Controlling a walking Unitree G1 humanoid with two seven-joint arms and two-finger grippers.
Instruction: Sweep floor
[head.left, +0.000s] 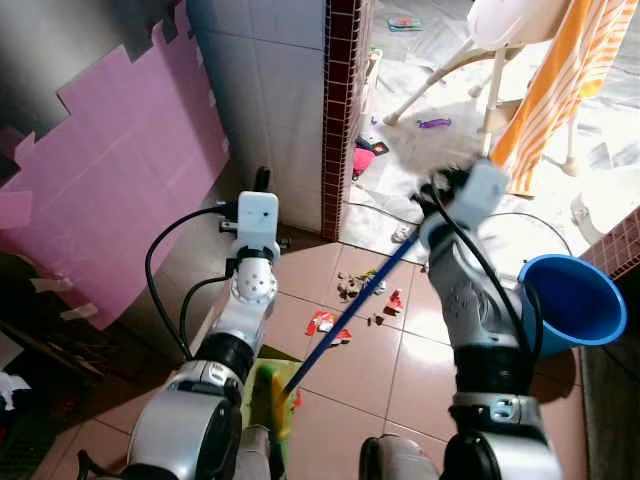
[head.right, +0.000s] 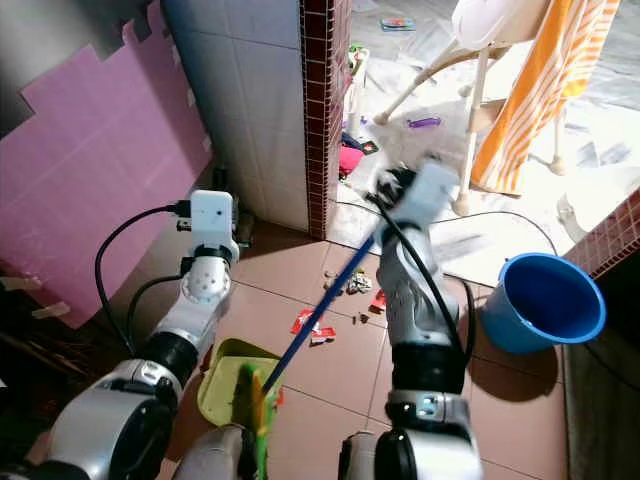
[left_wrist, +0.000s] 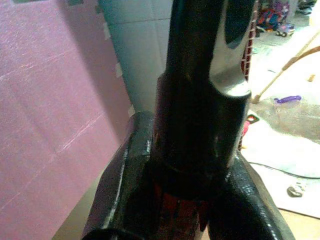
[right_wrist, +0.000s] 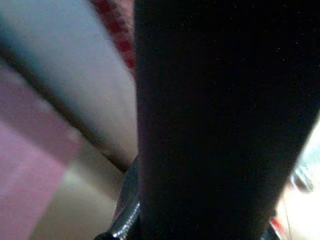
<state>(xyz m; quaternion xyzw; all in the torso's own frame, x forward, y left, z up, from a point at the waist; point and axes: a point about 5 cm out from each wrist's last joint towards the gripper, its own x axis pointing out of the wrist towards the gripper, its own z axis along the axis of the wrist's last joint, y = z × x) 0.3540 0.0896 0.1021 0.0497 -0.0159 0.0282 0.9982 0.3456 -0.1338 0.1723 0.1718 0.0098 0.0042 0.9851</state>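
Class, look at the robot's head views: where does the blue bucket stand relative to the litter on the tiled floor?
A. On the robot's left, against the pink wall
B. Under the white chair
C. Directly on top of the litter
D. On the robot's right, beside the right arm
D: the blue bucket stands on the tiles at the robot's right, apart from the litter.

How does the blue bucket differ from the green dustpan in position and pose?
The blue bucket stands upright on the robot's right, its mouth open toward the camera; the green dustpan lies flat, low between the arms. The bucket is deep and round; the dustpan is shallow. Both rest on the tiled floor.
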